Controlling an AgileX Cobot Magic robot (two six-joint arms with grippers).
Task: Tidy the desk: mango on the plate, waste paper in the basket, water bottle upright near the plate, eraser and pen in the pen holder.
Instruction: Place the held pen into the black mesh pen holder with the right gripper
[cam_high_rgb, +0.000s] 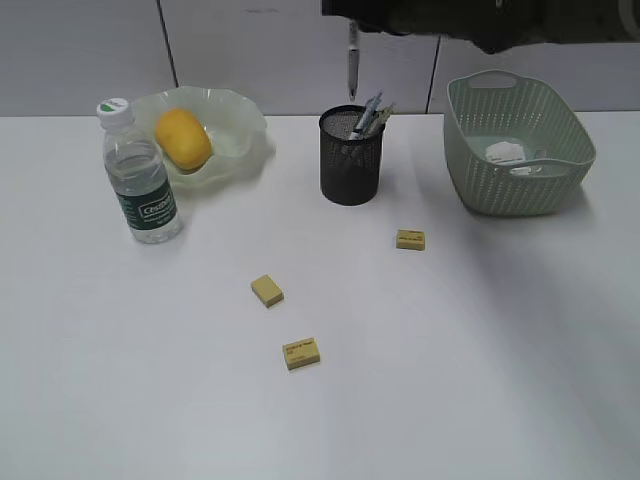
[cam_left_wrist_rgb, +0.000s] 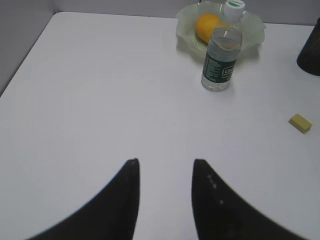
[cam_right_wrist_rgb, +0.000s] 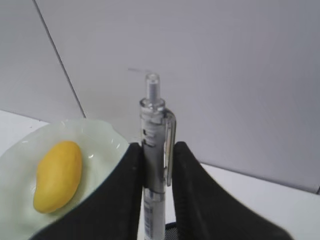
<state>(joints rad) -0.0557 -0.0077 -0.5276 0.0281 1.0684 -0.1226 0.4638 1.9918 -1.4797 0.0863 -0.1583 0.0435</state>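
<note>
A: The right gripper (cam_right_wrist_rgb: 156, 165) had its jaws clamped on the pen (cam_right_wrist_rgb: 154, 165), long axis upright, at top centre of the exterior view.

B: And below it?

A: The pen holder (cam_high_rgb: 351, 157) stood directly beneath, so I judged a straight drop would do. The left gripper (cam_left_wrist_rgb: 163, 170), jaws part open and empty, hung over bare desk (cam_left_wrist_rgb: 100, 100), well apart. Three erasers (cam_high_rgb: 302, 353) lay nearer the bottom of the frame.
</note>
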